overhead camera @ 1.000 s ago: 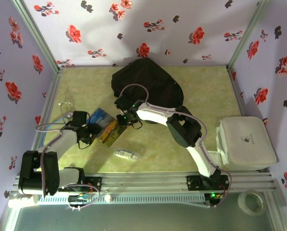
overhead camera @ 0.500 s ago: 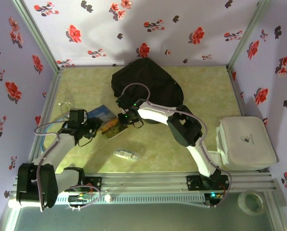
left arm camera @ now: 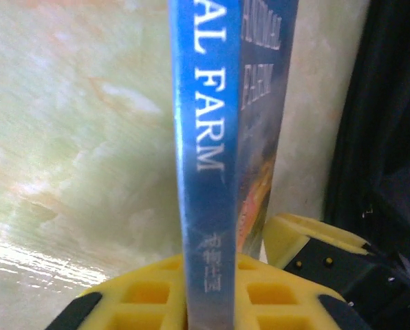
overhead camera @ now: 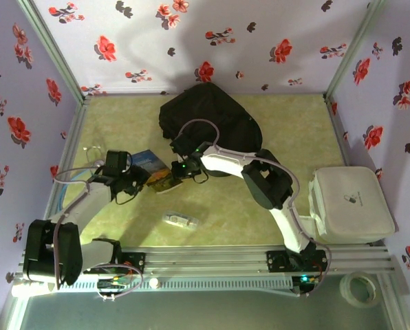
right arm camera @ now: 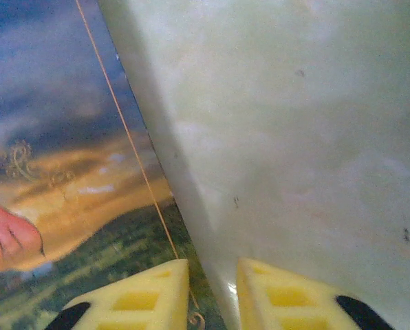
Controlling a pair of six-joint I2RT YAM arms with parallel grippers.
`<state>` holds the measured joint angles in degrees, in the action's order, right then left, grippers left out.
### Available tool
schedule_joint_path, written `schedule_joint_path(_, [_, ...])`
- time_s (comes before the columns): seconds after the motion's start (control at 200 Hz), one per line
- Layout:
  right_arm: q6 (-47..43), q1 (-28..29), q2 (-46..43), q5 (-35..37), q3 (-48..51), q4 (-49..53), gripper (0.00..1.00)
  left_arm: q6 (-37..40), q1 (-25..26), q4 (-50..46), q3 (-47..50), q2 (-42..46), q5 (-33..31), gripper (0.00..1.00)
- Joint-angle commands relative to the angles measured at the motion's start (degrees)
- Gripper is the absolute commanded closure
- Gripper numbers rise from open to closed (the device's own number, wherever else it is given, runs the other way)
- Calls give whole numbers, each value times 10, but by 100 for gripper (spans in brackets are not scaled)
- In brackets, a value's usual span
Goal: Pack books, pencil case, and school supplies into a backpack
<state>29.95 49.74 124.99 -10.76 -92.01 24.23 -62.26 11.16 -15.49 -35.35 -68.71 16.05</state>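
Note:
The blue book (overhead camera: 152, 167) has "ANIMAL FARM" on its spine (left arm camera: 203, 137) and stands on edge just off the backpack's near left side. My left gripper (overhead camera: 137, 180) is shut on its spine, yellow fingers (left arm camera: 136, 292) on both sides. My right gripper (overhead camera: 172, 172) grips the opposite edge, and the cover's rim (right arm camera: 160, 227) runs down into the narrow gap between its fingers (right arm camera: 146, 299). The black backpack (overhead camera: 205, 120) lies at the back centre, its fabric (left arm camera: 391, 137) right of the book. The small translucent pencil case (overhead camera: 179, 220) lies on the table nearer the bases. The yellow books are out of view.
A white boxy unit (overhead camera: 349, 205) sits at the right edge. A flat clear box (overhead camera: 91, 155) lies by the left wall. A tape roll (overhead camera: 360, 289) rests beyond the front rail. Flowered walls close in the pale green table (overhead camera: 294, 137).
Both grippers have carried the blue book up and to the right, toward the backpack. The book has turned more onto its edge, and the left arm has stretched further forward.

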Motion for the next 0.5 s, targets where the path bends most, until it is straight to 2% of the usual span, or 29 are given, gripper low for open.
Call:
schedule_joint_path(0.0, [35,-16,-86,-15,39,-60,67,33,4,-8,-42,35,-21,92])
schedule_joint_path(0.065, [60,-29,-138,-21,80,-113,62,47,4,-5,-59,48,-21,96])
schedule_joint_path(0.22, [118,-67,-241,-52,165,-229,51,55,7,28,-105,63,-12,98])
schedule_joint_path(0.38, [200,-97,-319,-57,254,-330,20,15,17,132,-142,53,3,99])
schedule_joint_path(0.495, [286,-119,-344,-80,304,-418,10,-48,34,237,-158,26,7,99])
